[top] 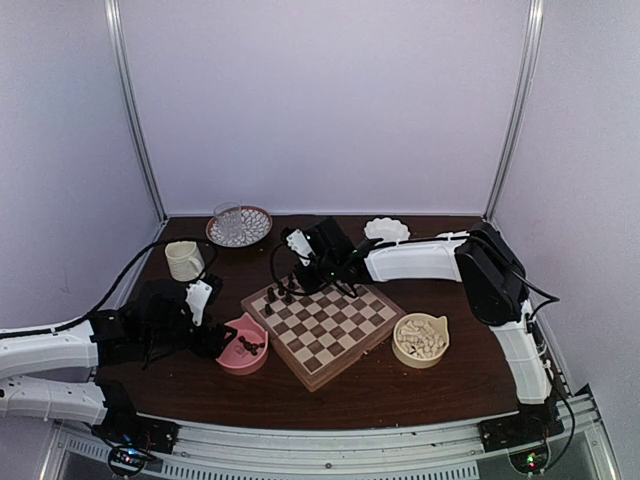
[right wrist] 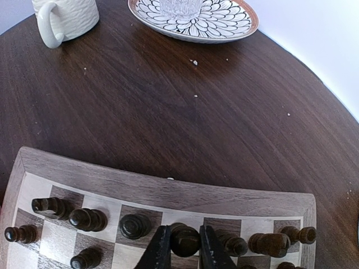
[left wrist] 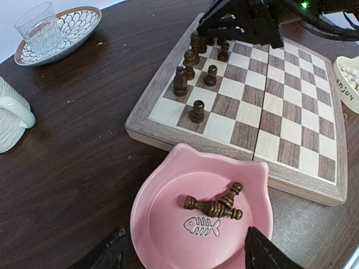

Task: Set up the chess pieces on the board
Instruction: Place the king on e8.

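The board [top: 330,378] lies mid-table, with several dark chess pieces [left wrist: 188,67] standing along its far left rows. My right gripper [right wrist: 184,246] is over the back row [right wrist: 168,188], its two fingers pressed against the sides of one upright dark piece [right wrist: 185,238]. A pink cat-shaped bowl [left wrist: 162,224] sits left of the board and holds a few dark pieces [left wrist: 216,206] lying crossed. My left gripper [left wrist: 188,252] hovers open over the near part of this bowl, with nothing between its fingers.
A white mug [top: 184,260] and a patterned plate [top: 238,227] carrying a glass stand at the back left. A cream bowl [top: 420,340] of white pieces sits right of the board. A white scalloped dish [top: 386,230] is at the back.
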Action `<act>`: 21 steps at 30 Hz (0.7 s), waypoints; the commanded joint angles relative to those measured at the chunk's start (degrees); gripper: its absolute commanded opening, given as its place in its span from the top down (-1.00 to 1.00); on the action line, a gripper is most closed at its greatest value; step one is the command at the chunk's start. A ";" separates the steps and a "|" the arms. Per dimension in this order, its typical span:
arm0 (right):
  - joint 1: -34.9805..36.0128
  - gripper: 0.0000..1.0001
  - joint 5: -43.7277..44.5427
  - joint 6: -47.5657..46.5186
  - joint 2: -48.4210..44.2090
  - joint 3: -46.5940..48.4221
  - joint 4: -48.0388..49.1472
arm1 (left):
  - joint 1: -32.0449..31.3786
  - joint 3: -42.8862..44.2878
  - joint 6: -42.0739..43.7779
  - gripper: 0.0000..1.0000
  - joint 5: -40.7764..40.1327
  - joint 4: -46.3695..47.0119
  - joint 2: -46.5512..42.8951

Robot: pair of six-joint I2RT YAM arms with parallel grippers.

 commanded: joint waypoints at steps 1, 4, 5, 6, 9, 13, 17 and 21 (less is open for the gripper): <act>-0.37 0.60 -0.68 0.00 -0.77 0.82 -0.21 | 0.56 0.69 -0.67 -0.44 0.59 0.82 0.37; -0.46 0.47 -0.62 -0.04 -1.08 0.83 -0.35 | 0.56 0.78 -0.67 -0.44 0.68 0.80 0.53; -0.42 0.42 -0.62 -0.05 -1.33 0.83 -0.40 | 0.56 0.82 -0.67 -0.44 0.68 0.68 0.62; -0.43 0.40 -0.63 -0.05 -1.58 0.83 -0.44 | 0.56 0.86 -0.67 -0.44 0.68 0.65 0.75; -0.46 0.39 -0.62 -0.05 -2.67 0.83 -0.81 | 0.56 1.12 -0.62 -0.43 0.57 0.38 1.13; -0.39 0.39 -1.92 0.16 -5.15 0.20 -0.95 | 0.56 1.31 -0.66 -0.43 0.51 0.14 1.47; -0.39 0.39 -3.28 0.79 -7.97 -1.00 -0.76 | 0.56 1.31 -0.96 -0.37 0.42 0.22 1.93; -0.39 0.38 -4.92 1.83 -11.00 -3.03 -0.53 | 0.56 1.79 -1.19 -0.26 0.88 0.47 3.93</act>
